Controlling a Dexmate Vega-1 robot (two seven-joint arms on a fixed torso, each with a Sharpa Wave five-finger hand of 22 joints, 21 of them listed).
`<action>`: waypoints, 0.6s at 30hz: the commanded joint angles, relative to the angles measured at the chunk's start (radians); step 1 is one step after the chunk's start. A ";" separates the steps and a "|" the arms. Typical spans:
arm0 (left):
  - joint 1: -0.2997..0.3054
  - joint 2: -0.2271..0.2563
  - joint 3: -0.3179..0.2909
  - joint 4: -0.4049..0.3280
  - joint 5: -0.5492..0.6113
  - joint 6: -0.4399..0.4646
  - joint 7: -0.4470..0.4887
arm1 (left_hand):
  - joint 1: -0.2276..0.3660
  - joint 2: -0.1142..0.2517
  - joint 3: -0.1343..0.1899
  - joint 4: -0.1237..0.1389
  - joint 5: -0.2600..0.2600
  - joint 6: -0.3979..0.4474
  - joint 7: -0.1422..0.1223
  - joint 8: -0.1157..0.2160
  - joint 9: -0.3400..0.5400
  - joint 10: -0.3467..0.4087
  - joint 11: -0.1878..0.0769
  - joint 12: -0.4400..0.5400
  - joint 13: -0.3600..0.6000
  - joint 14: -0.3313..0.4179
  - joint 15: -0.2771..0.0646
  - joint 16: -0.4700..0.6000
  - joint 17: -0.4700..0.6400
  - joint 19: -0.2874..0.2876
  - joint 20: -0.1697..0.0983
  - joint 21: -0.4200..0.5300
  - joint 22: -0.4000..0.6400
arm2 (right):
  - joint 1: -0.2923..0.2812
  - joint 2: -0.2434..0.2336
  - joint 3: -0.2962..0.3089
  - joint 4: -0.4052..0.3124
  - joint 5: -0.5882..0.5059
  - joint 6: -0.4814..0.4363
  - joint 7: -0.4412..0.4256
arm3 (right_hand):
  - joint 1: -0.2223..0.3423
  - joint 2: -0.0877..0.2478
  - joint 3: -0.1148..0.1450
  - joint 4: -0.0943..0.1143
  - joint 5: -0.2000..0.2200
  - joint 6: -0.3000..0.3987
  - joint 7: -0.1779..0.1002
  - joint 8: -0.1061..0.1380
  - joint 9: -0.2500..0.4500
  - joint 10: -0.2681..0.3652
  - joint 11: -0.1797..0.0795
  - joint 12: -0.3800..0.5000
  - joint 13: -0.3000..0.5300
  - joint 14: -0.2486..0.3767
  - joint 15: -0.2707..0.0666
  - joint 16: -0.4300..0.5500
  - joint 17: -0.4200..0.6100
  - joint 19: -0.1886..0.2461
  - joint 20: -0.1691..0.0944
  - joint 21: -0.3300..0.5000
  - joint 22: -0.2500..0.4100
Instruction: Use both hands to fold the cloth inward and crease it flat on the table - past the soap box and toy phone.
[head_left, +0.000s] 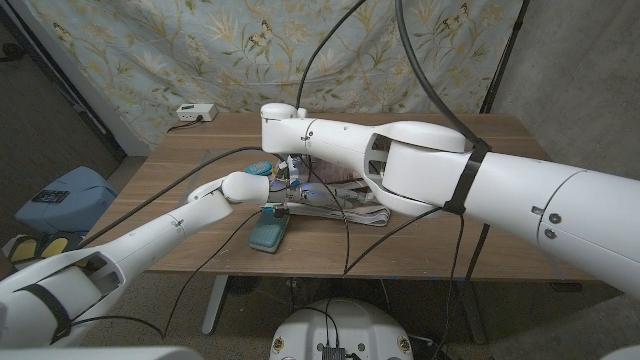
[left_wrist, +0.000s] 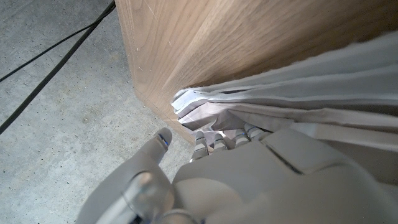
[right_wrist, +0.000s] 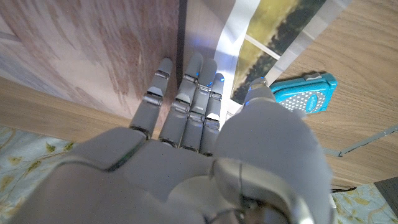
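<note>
Left robot hand (left_wrist: 249, 168) is open beside soft, layered white cloth (left_wrist: 298, 93) on the wood-grain table (left_wrist: 205, 37); right robot hand (right_wrist: 186, 112) presses flat, fingers together; leaf-print backdrop (head_left: 250, 50) behind.

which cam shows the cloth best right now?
Left wrist view: the cloth's stacked folded layers show close up on the table, with the left hand at them. Head view shows a sliver of cloth under the arms. Right wrist view shows flat panels past the right hand.

cloth (left_wrist: 298, 93) | white, folded layers | near table middle
</note>
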 joint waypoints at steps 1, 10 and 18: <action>-0.004 -0.004 0.002 0.010 -0.008 0.001 -0.008 | 0.012 -0.003 0.000 -0.006 0.002 0.001 -0.010 0.002 0.004 -0.003 -0.005 0.000 0.000 -0.016 0.002 0.000 0.003 -0.004 0.009 -0.005 0.002 | -0.018 -0.080 0.019 -0.127 0.038 -0.049 -0.005 | -0.012 0.001 0.001 0.008 0.007 -0.006 0.001 -0.006 0.001 -0.006 0.008 -0.009 0.003 0.002 0.009 -0.002 0.000 0.001 0.009 -0.001 0.003; 0.007 0.009 -0.004 -0.028 -0.008 0.023 -0.003 | 0.015 -0.002 0.000 -0.008 0.003 0.003 -0.009 0.002 0.004 -0.001 -0.005 0.001 0.000 -0.015 0.003 0.000 0.003 -0.004 0.009 -0.005 0.001 | -0.024 -0.207 -0.008 -0.402 0.069 -0.140 -0.024 | -0.023 0.004 0.000 0.012 0.012 -0.012 0.008 -0.015 0.001 -0.012 0.014 -0.017 -0.007 -0.008 0.019 -0.010 -0.008 -0.002 0.011 -0.002 0.003; 0.012 0.017 -0.007 -0.063 -0.012 0.042 -0.006 | 0.017 -0.003 -0.001 -0.010 0.003 0.004 -0.008 0.002 0.004 -0.002 -0.003 0.000 0.001 -0.016 0.003 0.000 0.003 -0.004 0.009 -0.005 0.001 | -0.001 -0.268 -0.042 -0.543 0.107 -0.167 -0.044 | -0.019 0.011 0.005 0.008 0.016 -0.013 0.010 -0.022 0.001 -0.021 0.025 -0.022 -0.009 -0.018 0.028 -0.014 -0.012 -0.007 0.011 -0.004 0.003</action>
